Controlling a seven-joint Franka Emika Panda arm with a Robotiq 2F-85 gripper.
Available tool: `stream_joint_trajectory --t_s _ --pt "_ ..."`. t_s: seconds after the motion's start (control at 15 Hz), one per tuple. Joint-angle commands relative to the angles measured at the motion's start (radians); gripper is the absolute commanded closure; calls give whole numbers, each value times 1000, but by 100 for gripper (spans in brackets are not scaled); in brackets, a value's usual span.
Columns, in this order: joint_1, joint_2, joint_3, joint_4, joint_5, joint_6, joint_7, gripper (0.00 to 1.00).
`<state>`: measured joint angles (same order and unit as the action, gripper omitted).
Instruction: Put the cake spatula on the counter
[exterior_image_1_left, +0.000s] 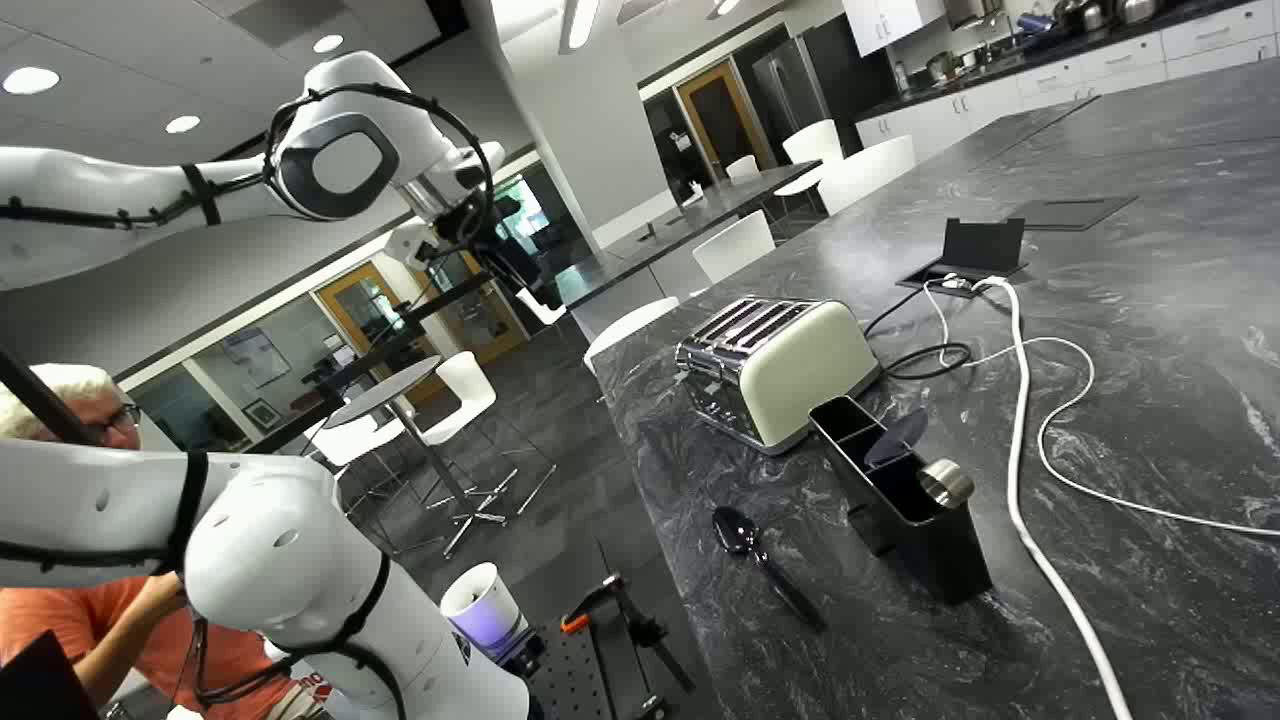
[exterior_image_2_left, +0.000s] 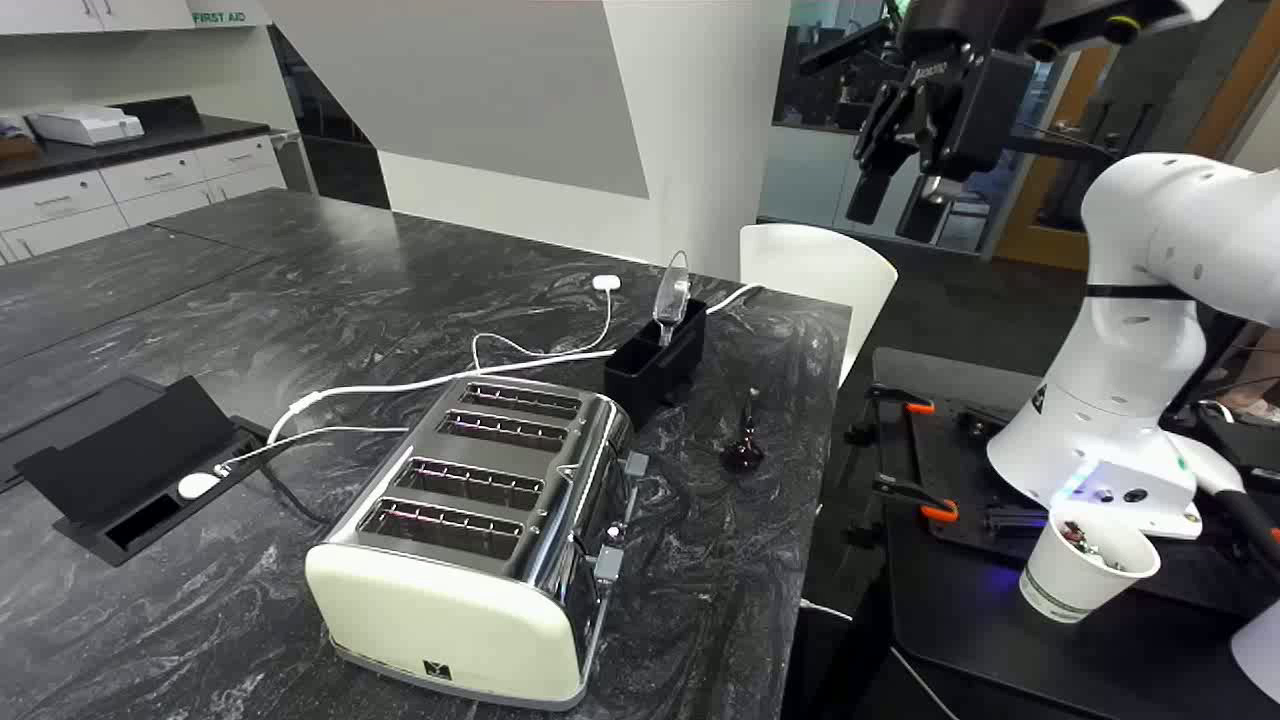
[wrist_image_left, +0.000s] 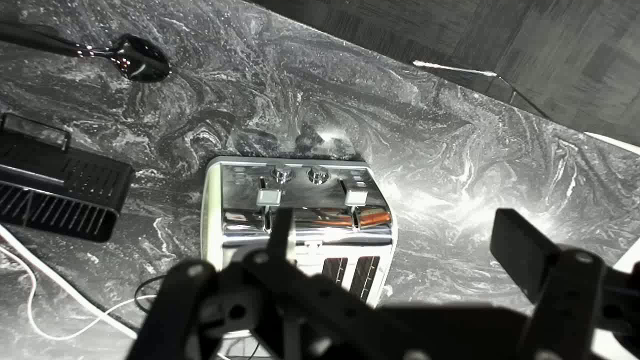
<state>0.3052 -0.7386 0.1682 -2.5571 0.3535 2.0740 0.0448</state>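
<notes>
Being held high, presumably for clearance: hand (wrist_image_left: 395, 222) spread, nothing gripped | utensil (exterior_image_1_left: 897, 438) propped by caddy (exterior_image_1_left: 940, 560) on worktop (exterior_image_1_left: 1180, 430) | spatula not identified

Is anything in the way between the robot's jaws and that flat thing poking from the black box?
Nothing visible blocks the open jaws from it (perhaps the cake spatula), though a low approach might meet the toaster beside the black box. Its walls hide the spatula's lower end, so it probably must rise before reaching the counter.
</notes>
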Motion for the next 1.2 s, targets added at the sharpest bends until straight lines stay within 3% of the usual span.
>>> stream_joint_trajectory --t_s 0.0,0.27,0.8,1.13 --pt "-7 0 5 3 4 -5 -3 0" --pt "-30 0 14 -2 -16 24 13 0" --pt "-236 62 -91 -120 -75 357 29 0" --pt "-291 159 -171 -222 -85 586 11 0"
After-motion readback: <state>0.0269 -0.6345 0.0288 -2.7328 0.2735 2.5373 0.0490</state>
